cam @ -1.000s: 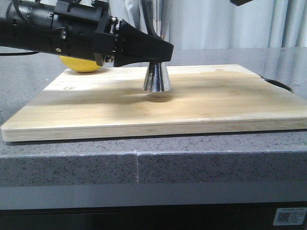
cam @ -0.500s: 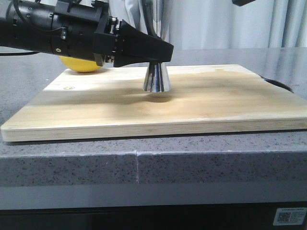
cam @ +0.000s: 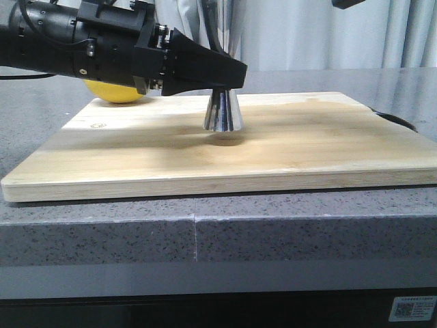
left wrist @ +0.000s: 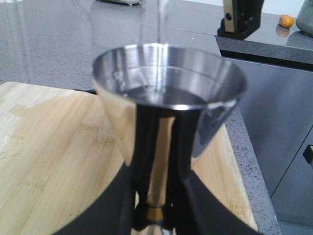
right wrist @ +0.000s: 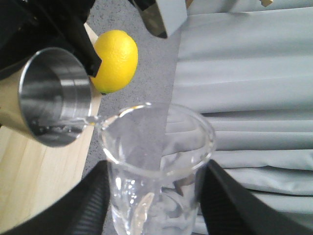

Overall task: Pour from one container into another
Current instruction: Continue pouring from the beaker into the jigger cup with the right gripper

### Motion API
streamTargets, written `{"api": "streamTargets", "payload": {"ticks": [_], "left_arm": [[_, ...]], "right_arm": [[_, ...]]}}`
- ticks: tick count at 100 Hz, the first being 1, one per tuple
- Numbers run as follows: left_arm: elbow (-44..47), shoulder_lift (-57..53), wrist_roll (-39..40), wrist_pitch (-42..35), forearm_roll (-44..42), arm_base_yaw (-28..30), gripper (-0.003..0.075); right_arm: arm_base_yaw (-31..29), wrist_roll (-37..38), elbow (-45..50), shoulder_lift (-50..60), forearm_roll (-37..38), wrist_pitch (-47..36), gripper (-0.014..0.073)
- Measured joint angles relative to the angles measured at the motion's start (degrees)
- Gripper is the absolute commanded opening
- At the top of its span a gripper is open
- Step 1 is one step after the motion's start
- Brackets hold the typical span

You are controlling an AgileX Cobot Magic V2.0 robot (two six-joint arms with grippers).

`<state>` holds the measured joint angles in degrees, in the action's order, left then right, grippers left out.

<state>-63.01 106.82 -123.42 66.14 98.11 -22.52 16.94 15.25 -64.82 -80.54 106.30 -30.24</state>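
Note:
The steel jigger [cam: 222, 113] is held just above the wooden board [cam: 273, 157]. My left gripper [cam: 225, 75] is shut on its narrow gold waist. In the left wrist view the jigger's upper cup [left wrist: 168, 98] holds clear liquid, and a thin stream [left wrist: 159, 24] falls into it from above. The black fingers [left wrist: 117, 205] press both sides of the waist, with the left gripper [left wrist: 155, 210] shut there. My right gripper [right wrist: 156, 196] is shut on the clear glass beaker [right wrist: 159, 166]. The beaker is tilted, its lip over the jigger's rim [right wrist: 54, 98]. It is out of the front view.
A yellow lemon [cam: 116, 92] lies at the board's far left, behind the left arm, and shows as the lemon [right wrist: 115, 58] beside the jigger. Grey curtains hang behind. The board lies on a grey stone counter [cam: 205, 232]. A dark part of the right arm [cam: 351, 3] sits at the top edge.
The dark part of the right arm at the top edge has drifted slightly to the right. The left gripper and jigger have not moved.

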Motion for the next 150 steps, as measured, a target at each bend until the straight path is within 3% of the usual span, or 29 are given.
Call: {"api": "streamTargets", "payload": {"ticks": [150], "left_arm": [[0.00,0.00,0.00,0.00,0.00,0.00,-0.0019]], "right_arm": [[1.16,-4.51,0.00,0.00,0.00,1.05,0.0309]]}}
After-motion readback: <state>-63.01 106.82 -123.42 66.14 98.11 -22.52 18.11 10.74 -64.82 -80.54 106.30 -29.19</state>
